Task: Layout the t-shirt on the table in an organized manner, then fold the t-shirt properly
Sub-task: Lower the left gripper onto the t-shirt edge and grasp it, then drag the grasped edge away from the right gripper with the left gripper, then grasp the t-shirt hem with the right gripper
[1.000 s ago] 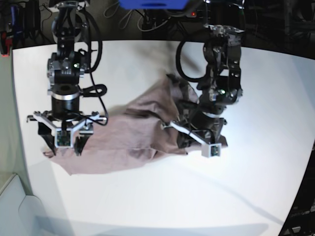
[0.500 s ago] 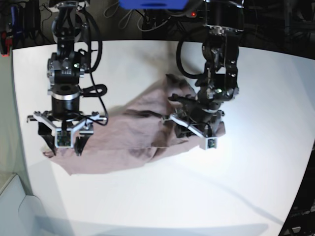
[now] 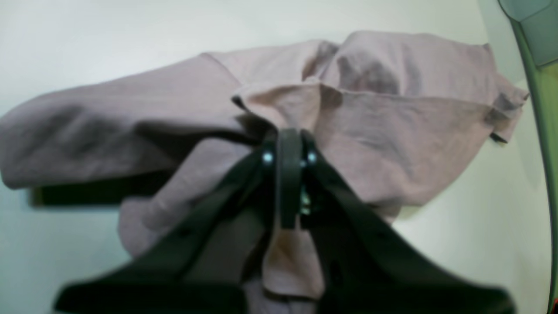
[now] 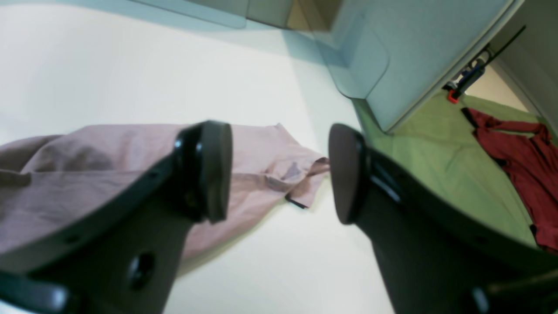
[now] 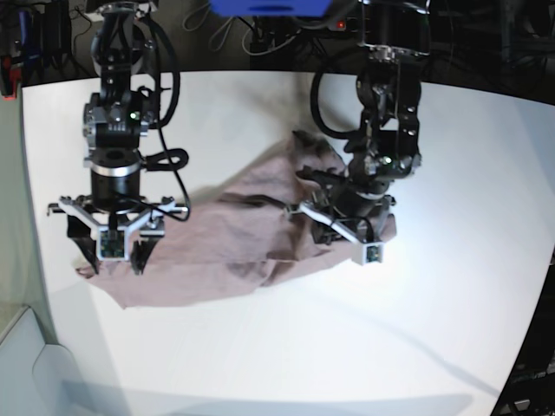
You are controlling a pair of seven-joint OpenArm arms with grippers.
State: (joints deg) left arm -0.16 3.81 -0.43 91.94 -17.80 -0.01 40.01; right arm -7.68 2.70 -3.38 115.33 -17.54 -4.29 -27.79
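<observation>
The dusty-pink t-shirt (image 5: 225, 234) lies crumpled across the middle of the white table (image 5: 303, 347). My left gripper (image 5: 345, 227) is at the shirt's right side. In the left wrist view, the left gripper (image 3: 288, 136) is shut on a raised fold of the t-shirt (image 3: 392, 131), with cloth bunched around the fingers. My right gripper (image 5: 113, 253) hangs open over the shirt's left corner. In the right wrist view its fingers (image 4: 213, 170) stand wide apart, and between them the right gripper (image 4: 279, 174) holds nothing. The t-shirt (image 4: 87, 174) lies just beyond, with its hem corner showing.
Black cables and equipment (image 5: 260, 39) line the table's far edge. A pale bin (image 5: 26, 364) sits off the table's lower left corner. Beyond the table edge are a grey panel (image 4: 392, 56) and a dark red garment (image 4: 518, 144) on the green floor.
The left arm shifted a little toward the far side and turned over the shirt's right part, bunching the cloth there. In the last half second it stayed still. The right arm has not moved.
</observation>
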